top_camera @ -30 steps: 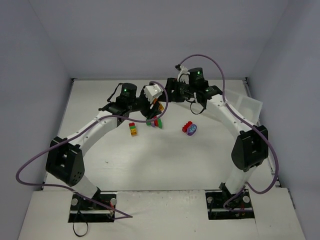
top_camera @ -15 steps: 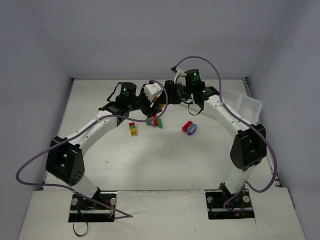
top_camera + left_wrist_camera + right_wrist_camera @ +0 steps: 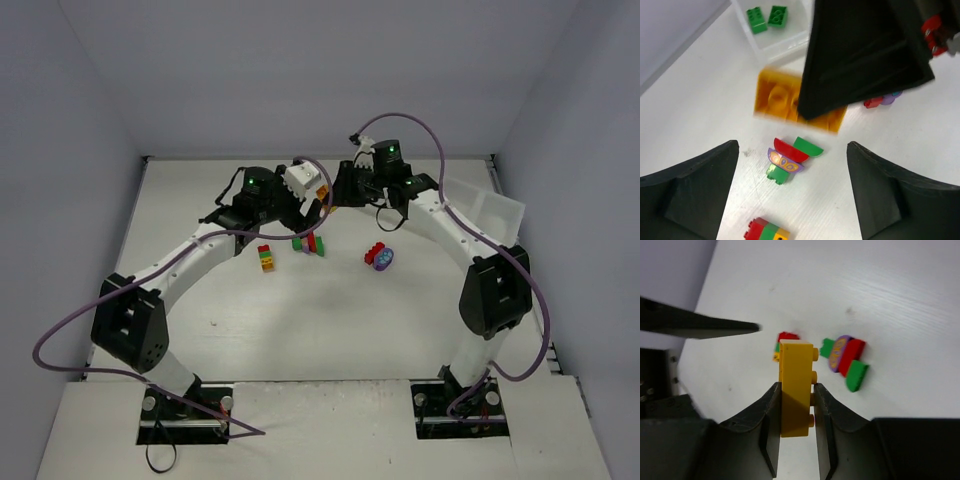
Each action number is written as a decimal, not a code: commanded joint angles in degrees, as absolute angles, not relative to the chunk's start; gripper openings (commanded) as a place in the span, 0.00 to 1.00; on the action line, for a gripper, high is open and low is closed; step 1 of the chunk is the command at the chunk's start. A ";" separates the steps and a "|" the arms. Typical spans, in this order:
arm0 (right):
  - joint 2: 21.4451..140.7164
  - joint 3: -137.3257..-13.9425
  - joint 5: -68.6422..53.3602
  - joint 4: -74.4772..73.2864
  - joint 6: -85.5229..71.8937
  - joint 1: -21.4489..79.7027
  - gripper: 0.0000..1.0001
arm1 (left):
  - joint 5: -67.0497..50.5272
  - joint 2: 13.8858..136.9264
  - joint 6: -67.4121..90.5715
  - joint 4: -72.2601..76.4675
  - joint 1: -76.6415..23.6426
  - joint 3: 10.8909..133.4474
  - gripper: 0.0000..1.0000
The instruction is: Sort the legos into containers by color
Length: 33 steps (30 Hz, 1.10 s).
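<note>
The right pincer (image 3: pixel 796 390) was closed on a yellow brick (image 3: pixel 797 365). Its two fingers pressed the brick's studded top and its underside, so the studs stuck out sideways and the brick hung clear of the table (image 3: pixel 920 285). That looked like a firm hold, good for carrying.

The left pincer (image 3: pixel 792 150) stood wide open with nothing between its fingers. It was just beside the right one, above the middle of the table. In its wrist view the yellow brick showed blurred and half hidden behind the right pincer's dark body. I judged this to be a handover: the right arm sits nearer the tray (image 3: pixel 775 50), so it made sense for that arm to carry the brick.

Below them lay a small cluster (image 3: pixel 790 160) of a red half-round, a green half-round, a purple oval and a little green block, all touching. Near it was a stack of red, green and yellow (image 3: pixel 767 231). A red and purple piece (image 3: pixel 880 100) lay further off, mostly hidden.

One compartment of the tray held two green bricks (image 3: pixel 767 17). The yellow brick probably belonged in a different compartment, and some of the others were in view.
</note>
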State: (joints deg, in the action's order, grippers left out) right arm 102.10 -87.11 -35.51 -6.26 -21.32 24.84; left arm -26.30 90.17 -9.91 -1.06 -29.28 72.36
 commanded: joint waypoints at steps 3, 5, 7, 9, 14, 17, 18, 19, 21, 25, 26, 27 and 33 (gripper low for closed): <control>97.39 -86.05 -16.37 -4.66 -21.52 18.56 0.00 | -14.51 85.35 -0.19 -2.98 -29.09 73.47 0.89; 96.95 -85.08 -8.06 -5.09 -22.58 16.62 0.00 | -12.75 84.38 3.24 -5.01 -29.09 72.78 0.91; 96.77 -83.68 -2.23 -5.18 -23.29 14.25 0.00 | -9.50 82.36 5.79 -6.49 -29.18 71.03 0.91; 96.94 -83.15 7.53 -5.19 -23.12 13.19 0.00 | -7.22 79.65 7.03 -7.29 -28.92 69.53 0.91; 101.94 -85.51 19.41 -5.19 -21.36 11.69 0.00 | -4.57 74.11 14.67 -11.51 -27.60 64.78 0.91; 105.37 -87.53 21.00 -5.19 -21.27 10.99 0.00 | -2.55 71.38 20.29 -13.79 -26.90 62.49 0.91; 106.25 -88.15 20.83 -5.10 -21.18 10.81 0.00 | -1.85 70.93 22.65 -15.36 -26.55 62.23 0.91; 107.91 -89.29 20.83 -5.18 -20.75 10.81 0.04 | -0.54 70.41 24.68 -16.95 -26.46 61.70 0.91; 109.42 -90.43 20.83 -5.10 -20.65 10.72 0.10 | 1.84 70.58 25.13 -18.70 -26.54 61.61 0.91; 113.54 -93.07 20.66 -5.19 -21.36 10.55 0.26 | 4.48 73.47 27.86 -23.38 -26.45 63.10 0.91; 113.99 -93.34 20.48 -5.19 -21.62 10.46 0.32 | 4.22 73.82 28.56 -23.81 -26.37 63.45 0.91; 114.34 -93.60 19.87 -5.10 -21.62 10.46 0.38 | 3.78 74.09 28.74 -23.82 -26.28 63.46 0.91; 114.00 -93.96 17.23 -5.10 -21.27 10.46 0.66 | 6.85 75.67 32.51 -23.81 -26.37 63.19 0.86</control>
State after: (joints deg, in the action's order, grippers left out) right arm 116.79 -90.91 17.06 -7.11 -21.12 10.83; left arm 3.86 75.99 29.12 -24.16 -26.59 60.58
